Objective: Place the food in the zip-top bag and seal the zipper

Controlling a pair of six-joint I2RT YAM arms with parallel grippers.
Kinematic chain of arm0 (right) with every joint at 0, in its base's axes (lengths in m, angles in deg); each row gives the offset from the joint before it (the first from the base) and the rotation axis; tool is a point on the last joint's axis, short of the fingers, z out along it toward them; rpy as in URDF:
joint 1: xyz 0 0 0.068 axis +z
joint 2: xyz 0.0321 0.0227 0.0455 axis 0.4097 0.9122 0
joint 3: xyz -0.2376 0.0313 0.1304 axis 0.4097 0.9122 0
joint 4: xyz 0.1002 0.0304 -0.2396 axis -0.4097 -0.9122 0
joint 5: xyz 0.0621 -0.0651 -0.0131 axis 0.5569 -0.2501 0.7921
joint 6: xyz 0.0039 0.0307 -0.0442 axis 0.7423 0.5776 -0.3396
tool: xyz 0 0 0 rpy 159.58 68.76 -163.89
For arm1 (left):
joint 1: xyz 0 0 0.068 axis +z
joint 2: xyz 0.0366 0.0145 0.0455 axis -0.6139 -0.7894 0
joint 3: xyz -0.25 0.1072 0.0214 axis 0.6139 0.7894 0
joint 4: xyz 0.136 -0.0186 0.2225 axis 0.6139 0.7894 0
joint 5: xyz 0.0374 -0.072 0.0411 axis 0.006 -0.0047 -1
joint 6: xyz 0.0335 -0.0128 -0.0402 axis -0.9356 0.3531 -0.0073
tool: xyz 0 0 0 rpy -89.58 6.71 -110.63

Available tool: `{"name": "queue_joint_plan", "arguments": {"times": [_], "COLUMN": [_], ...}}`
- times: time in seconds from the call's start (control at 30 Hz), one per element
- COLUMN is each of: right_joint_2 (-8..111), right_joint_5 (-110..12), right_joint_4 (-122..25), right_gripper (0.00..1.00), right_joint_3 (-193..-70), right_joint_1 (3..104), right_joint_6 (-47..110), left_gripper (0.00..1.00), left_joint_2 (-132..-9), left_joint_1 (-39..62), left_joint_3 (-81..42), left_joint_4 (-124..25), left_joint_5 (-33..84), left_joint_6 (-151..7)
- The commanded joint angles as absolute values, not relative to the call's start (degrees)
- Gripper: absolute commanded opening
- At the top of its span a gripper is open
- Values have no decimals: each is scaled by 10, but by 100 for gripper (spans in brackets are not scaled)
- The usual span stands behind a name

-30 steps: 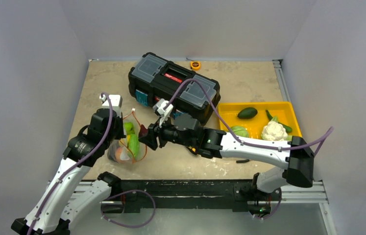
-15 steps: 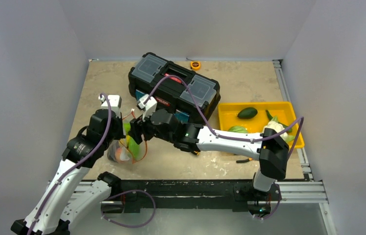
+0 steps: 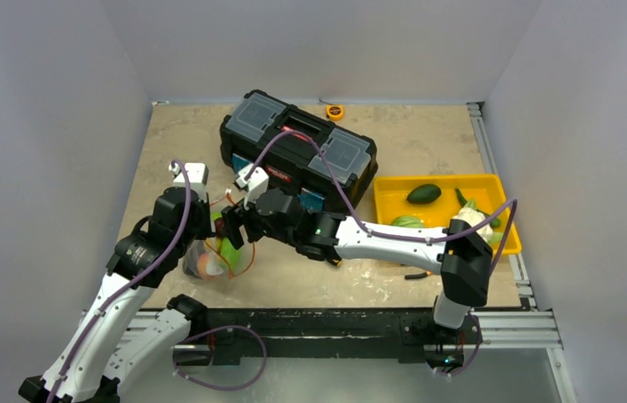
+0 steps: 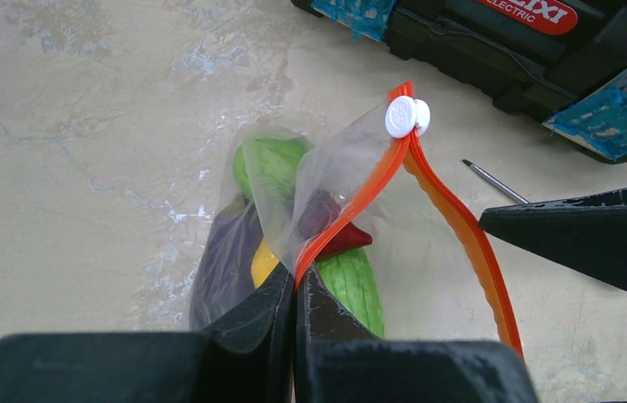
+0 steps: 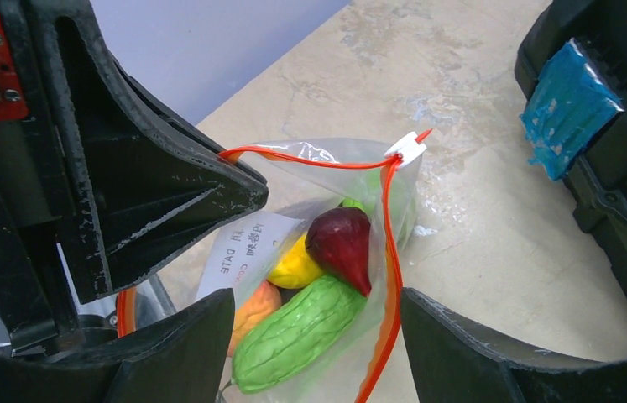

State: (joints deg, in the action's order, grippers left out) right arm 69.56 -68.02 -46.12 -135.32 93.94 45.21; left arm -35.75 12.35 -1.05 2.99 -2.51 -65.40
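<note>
The clear zip-top bag (image 3: 216, 254) lies left of the toolbox, its mouth open. My left gripper (image 4: 295, 273) is shut on the near side of the orange-red zipper (image 4: 360, 197). The white slider (image 4: 407, 116) sits at the far end of the zipper. My right gripper (image 5: 316, 311) is open and empty just above the mouth. In the bag are a green gourd (image 5: 297, 332), a dark red piece (image 5: 342, 243), a yellow piece (image 5: 297, 267), an orange piece (image 5: 255, 311) and a purple eggplant (image 4: 226, 264). In the top view the left gripper (image 3: 209, 225) and the right gripper (image 3: 230, 233) meet over the bag.
A black toolbox (image 3: 297, 155) stands behind the bag. A yellow tray (image 3: 444, 183) at the right holds a dark green fruit (image 3: 424, 194), a cabbage (image 3: 410, 222) and a cauliflower (image 3: 469, 222). A screwdriver tip (image 4: 494, 180) lies by the toolbox. An orange tape measure (image 3: 335, 111) lies at the back.
My right arm has swung left from beside the bag to over its mouth. The dark piece at its jaws a second ago now lies in the bag. The left arm has not moved.
</note>
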Motion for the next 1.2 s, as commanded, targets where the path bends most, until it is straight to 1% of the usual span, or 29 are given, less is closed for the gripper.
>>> {"name": "queue_joint_plan", "arguments": {"times": [0.0,0.37,0.47,0.57,0.67,0.83,0.93,1.03,1.17], "right_joint_2": [643,525,488,445,406,322,260,204,169], "right_joint_5": [-723,-850,-900,-965,-991,-952,-964,-996,-1009], "right_joint_4": [-458,-445,-435,-418,-425,-467,-474,-470,-478], "right_gripper": [72,71,74,80,83,85,89,92,91], "right_joint_3": [-1350,-1263,-1235,-1196,-1157,-1088,-1046,-1011,-991], "right_joint_1": [942,941,941,934,891,747,678,635,577], "right_joint_6": [438,384,359,338,354,449,486,501,522], "left_gripper": [0,0,0,0,0,0,0,0,0], "left_joint_2": [-354,-360,-361,-362,-363,-363,-365,-367,-367], "left_joint_1": [125,125,125,125,125,125,125,125,125], "left_joint_3": [-11,-12,-11,-12,-12,-12,-12,-13,-12], "left_joint_4": [17,17,18,17,17,16,16,15,15], "left_joint_5": [-29,-29,-30,-28,-28,-25,-24,-22,-21], "left_joint_6": [-662,-662,-662,-662,-663,-664,-664,-665,-665]}}
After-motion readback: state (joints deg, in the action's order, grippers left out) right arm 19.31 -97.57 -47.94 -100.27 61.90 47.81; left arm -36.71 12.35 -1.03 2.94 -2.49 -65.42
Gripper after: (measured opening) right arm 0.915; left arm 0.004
